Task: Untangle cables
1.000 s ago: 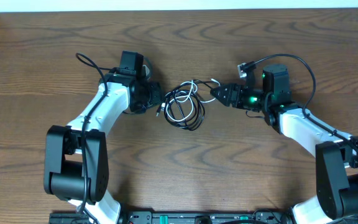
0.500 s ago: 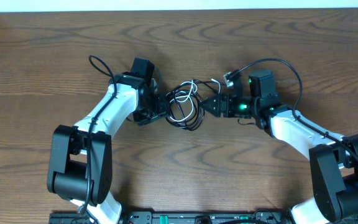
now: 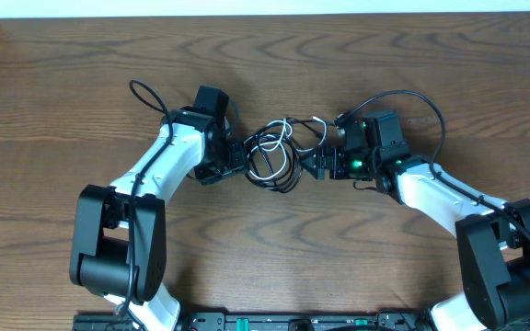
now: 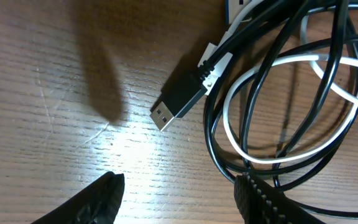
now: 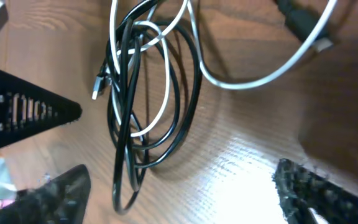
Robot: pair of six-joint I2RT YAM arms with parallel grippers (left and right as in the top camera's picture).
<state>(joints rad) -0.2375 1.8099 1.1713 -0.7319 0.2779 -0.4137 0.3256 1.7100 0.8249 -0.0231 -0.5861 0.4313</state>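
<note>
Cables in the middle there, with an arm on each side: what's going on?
Two robot arms are working on a tangle of cables, one white and the rest black, lying looped together on the wooden table. The left gripper sits at one side of the bundle, close to a black USB plug, and the right gripper at the other side. Both are open and neither holds a cable, so nothing is pulled apart yet.
</note>
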